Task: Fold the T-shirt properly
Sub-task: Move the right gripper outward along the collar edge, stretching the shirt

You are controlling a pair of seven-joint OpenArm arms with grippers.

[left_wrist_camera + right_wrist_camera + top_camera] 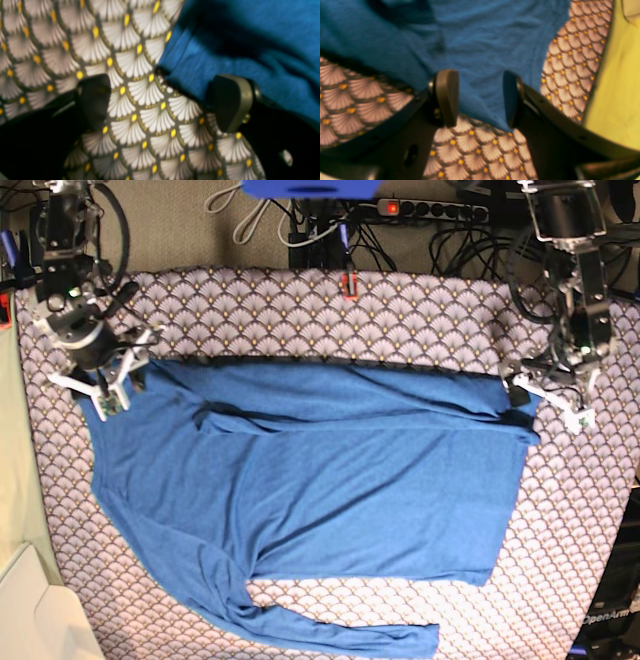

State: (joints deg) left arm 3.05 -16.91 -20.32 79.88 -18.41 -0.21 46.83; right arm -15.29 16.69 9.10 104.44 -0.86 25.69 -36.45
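Observation:
The blue T-shirt (320, 480) lies spread flat on the patterned table cover (400, 310). One long sleeve is folded across its top edge, and the other sleeve (330, 635) trails along the front. My right gripper (108, 388) is at the shirt's far left corner. In the right wrist view it (478, 98) is open, with the shirt's edge (482, 50) between the jaws. My left gripper (530, 395) is at the shirt's far right corner. In the left wrist view it (162, 102) is open over the cover, with one finger (230, 102) at the shirt's edge (250, 45).
A power strip (430, 210) and cables lie behind the table. A small red object (350, 285) sits at the table's back edge. A white box (40, 620) stands at the front left, off the table. A yellow-green surface (617, 87) borders the cover.

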